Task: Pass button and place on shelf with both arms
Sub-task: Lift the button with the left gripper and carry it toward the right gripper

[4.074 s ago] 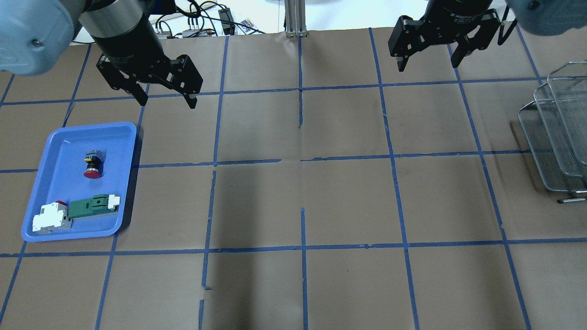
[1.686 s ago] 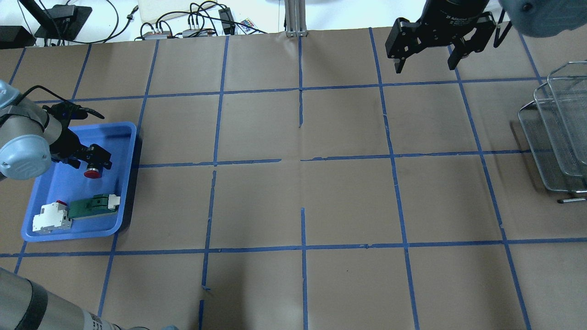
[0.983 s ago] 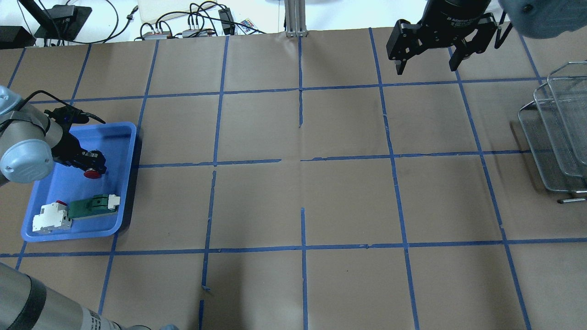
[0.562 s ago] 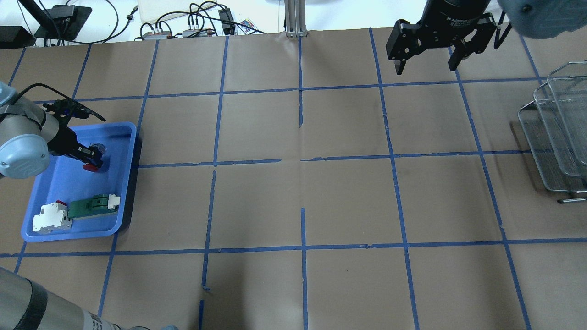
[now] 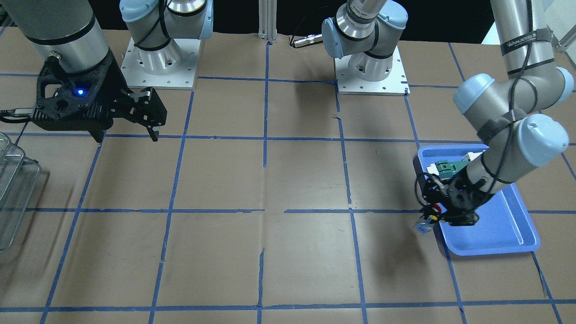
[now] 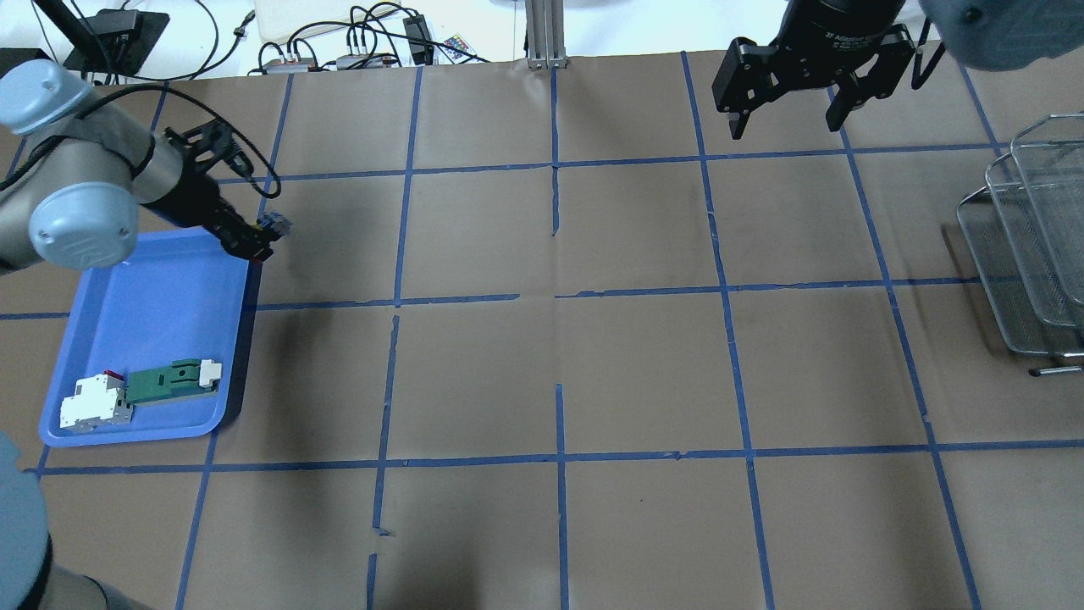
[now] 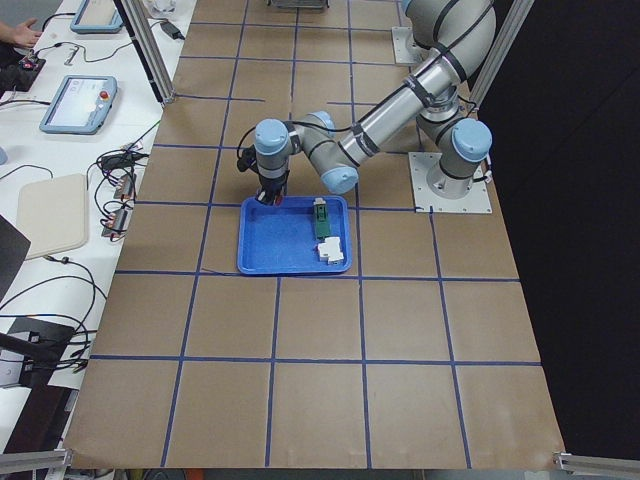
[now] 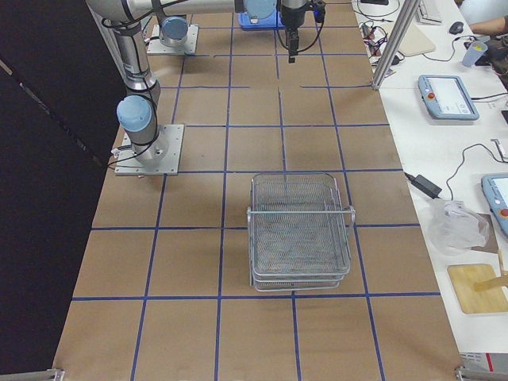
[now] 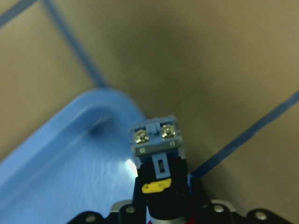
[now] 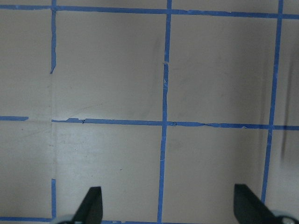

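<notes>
My left gripper (image 6: 254, 241) is clamped on the button (image 6: 273, 224), which hangs clear of the tabletop (image 6: 559, 356). In the overhead view the button sits over the blue tray's (image 6: 127, 288) 1 o'clock corner, right at the rim where tray and brown paper meet. In my left wrist view the button points out of the gripper toward 12 o'clock. Its clear bluish block with two screws is farthest out, the yellow bit and black collar lie close to the fingers, and the red cap is mostly hidden between them. Below the block I can see the tray's rounded corner at 9 o'clock and a blue tape line running off toward 3 o'clock.

In the tray, near its 6 o'clock edge in the overhead view, the green-and-white flat part (image 6: 174, 379) lies just beside the white block with red (image 6: 93, 402).

My right gripper (image 6: 783, 127) hovers at about 1 o'clock on the tabletop in the overhead view, with its fingers spread wide apart and nothing between them. Its wrist camera sees only bare paper and tape lines.

The shelf (image 6: 1025, 254) stands at the 3 o'clock edge of the overhead view, well apart from the button and from both grippers
</notes>
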### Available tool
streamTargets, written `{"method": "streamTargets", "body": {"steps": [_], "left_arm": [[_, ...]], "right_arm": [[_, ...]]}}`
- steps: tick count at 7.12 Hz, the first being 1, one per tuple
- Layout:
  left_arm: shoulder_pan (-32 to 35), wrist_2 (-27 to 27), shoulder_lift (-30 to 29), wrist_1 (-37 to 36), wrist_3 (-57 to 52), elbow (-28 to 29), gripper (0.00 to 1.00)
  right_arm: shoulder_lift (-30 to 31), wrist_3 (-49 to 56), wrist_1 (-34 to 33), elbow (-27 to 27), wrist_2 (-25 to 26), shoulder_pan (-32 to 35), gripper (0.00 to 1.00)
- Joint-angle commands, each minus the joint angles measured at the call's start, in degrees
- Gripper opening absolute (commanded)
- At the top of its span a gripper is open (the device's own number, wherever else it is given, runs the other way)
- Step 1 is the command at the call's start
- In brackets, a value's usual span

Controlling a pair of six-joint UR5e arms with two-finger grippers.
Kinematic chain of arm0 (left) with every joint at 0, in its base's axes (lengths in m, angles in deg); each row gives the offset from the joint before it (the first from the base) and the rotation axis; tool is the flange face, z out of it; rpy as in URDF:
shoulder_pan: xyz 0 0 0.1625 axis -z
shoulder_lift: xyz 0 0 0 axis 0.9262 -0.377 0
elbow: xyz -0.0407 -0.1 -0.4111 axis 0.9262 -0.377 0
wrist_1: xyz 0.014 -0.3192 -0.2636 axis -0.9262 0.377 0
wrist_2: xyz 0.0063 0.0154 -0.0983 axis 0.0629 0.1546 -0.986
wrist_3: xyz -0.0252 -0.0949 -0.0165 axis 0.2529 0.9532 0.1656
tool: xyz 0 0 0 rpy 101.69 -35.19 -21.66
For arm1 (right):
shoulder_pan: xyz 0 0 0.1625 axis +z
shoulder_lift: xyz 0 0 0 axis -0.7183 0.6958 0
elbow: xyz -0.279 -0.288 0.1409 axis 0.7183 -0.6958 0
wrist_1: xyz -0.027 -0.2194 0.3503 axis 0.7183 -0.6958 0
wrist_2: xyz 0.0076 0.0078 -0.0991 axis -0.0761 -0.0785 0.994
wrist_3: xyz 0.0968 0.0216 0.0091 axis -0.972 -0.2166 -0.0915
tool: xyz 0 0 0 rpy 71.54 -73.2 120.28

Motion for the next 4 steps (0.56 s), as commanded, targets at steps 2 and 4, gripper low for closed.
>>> {"method": "streamTargets", "body": {"steps": [2,4], "left_arm": [[19.19,-4.44,0.08,1.26,-6.42,5.77,0.0],[24.05,-16.19,-1.15,1.17,-8.1,9.63,0.0]], "right_arm": [[0.3,22.79,0.29,-0.15,-0.13,-3.22,1.0],[0.74,38.26,0.74,-0.15,-4.15,-9.53,1.0]]}}
